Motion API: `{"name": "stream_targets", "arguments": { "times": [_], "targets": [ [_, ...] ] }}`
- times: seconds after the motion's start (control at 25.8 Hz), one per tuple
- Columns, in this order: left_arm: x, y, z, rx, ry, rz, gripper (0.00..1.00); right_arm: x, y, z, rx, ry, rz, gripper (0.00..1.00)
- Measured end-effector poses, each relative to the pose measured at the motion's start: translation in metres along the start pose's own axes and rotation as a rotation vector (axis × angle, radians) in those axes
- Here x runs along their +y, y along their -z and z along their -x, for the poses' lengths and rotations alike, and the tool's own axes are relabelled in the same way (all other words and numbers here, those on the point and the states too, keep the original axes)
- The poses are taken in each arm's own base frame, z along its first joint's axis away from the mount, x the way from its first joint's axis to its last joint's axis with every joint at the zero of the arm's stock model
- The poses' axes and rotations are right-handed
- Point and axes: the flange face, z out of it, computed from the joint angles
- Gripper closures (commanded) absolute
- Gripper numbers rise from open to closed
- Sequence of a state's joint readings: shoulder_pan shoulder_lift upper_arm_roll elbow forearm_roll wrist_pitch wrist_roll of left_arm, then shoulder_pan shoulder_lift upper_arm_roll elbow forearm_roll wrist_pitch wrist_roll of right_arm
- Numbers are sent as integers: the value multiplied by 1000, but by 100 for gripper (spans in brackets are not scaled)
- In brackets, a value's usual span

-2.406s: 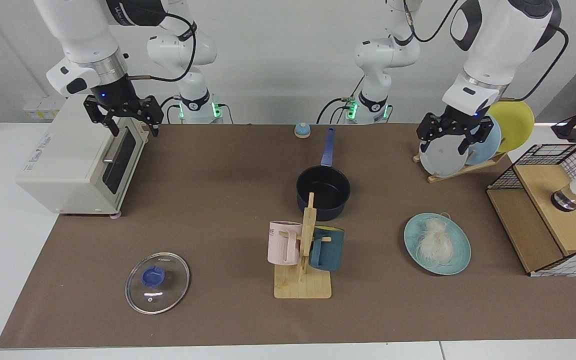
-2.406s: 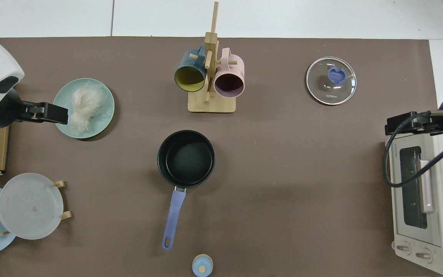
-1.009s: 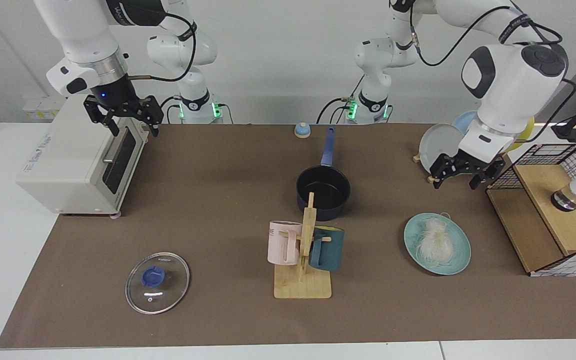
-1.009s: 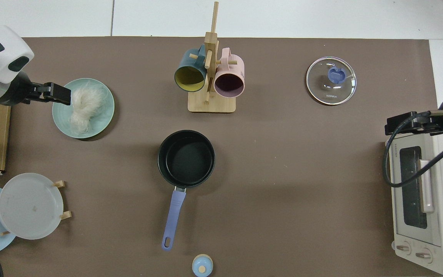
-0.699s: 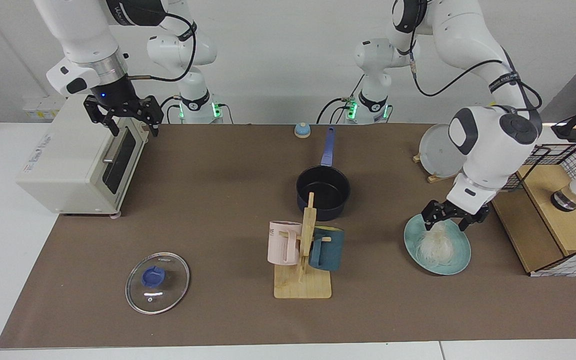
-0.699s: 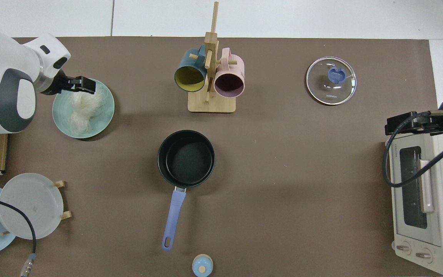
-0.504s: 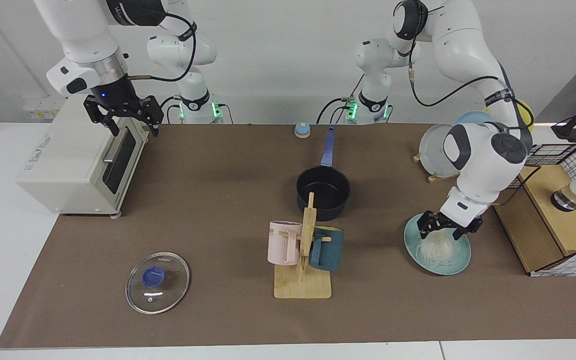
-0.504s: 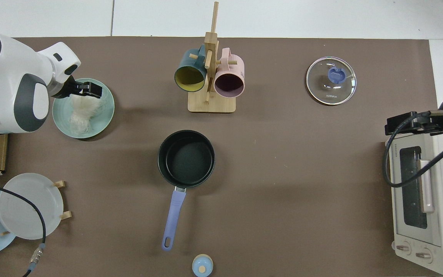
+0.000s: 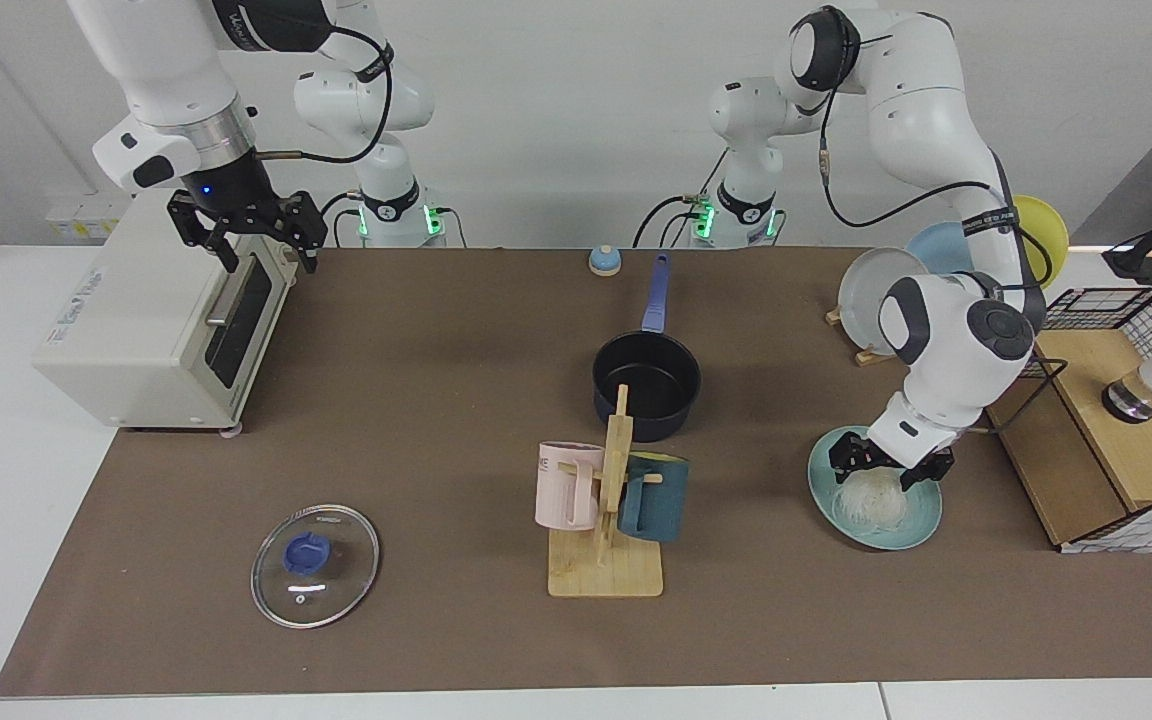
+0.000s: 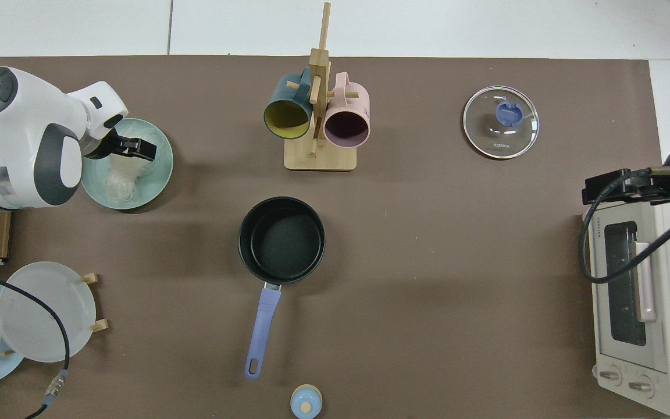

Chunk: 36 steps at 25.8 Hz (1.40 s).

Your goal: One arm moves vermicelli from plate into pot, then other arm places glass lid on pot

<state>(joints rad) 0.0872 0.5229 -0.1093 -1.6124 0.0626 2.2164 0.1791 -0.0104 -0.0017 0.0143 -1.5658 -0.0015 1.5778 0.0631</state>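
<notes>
Item: left gripper, low over the far part of the plate, jaws spread wide to either side of the vermicelli; nothing gripped yet. The nest lies on the plate, at the counter's end by the wire-and-wood rack.

Item: right gripper, waiting above the toaster oven, jaws wide, empty.

Item: pot, mid-counter, empty, blue handle pointing toward the arm bases.

Item: glass lid, flat on the counter, knob up, well apart from the pot.

Risks, as judged: loose strands may slip through a partial pinch, so only part of the nest lifts; fingertips pressing on the plate could tip or drag it; trailing strands may fall on the counter short of the pot. The mug tree, holding a pink mug and a dark teal one, stands just in front of the pot, near the transfer path.

Surface: brown mat covering a white counter, matte and flat.

Room: plain white wall; plate rack behind the left arm; small blue bell-shaped object near the bases.
</notes>
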Motion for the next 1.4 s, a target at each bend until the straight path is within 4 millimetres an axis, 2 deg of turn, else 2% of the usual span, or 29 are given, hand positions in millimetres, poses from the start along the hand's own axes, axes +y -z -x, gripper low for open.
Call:
{"name": "stream_targets", "arguments": {
  "times": [0.27,0.43,0.47,0.5,0.54,0.62,0.74,0.85,0.97,1.13,1.28,1.4],
  "targets": [
    [3,-10,3,10,-27,-27,0,9,1,0,1,-16,0,0],
    [3,-17,6,28,-28,-31,6,9,8,0,16,-15,0,0],
    [3,-19,7,30,-29,-32,12,9,11,0,22,-15,0,0],
    [2,-20,8,31,-29,-35,30,9,13,0,25,-15,2,0],
    [2,-22,8,30,-30,-36,50,10,15,0,25,-15,4,0],
    [0,-24,10,28,-32,-40,100,10,16,-4,21,-15,9,0],
    [-5,-26,10,32,-41,-48,100,11,16,-20,15,-16,17,0],
    [-9,-25,11,35,-44,-50,100,11,2,-51,6,-18,27,0],
    [-8,-25,11,36,-46,-49,100,11,-28,-83,-12,-19,32,0],
    [-7,-21,10,31,-46,-49,100,9,-86,-131,4,-15,31,0],
    [-8,-9,7,12,-45,-47,100,5,-129,-159,34,-8,26,0],
    [-6,11,4,8,-47,-49,100,-1,-153,-171,50,0,22,0]
  ]
}}
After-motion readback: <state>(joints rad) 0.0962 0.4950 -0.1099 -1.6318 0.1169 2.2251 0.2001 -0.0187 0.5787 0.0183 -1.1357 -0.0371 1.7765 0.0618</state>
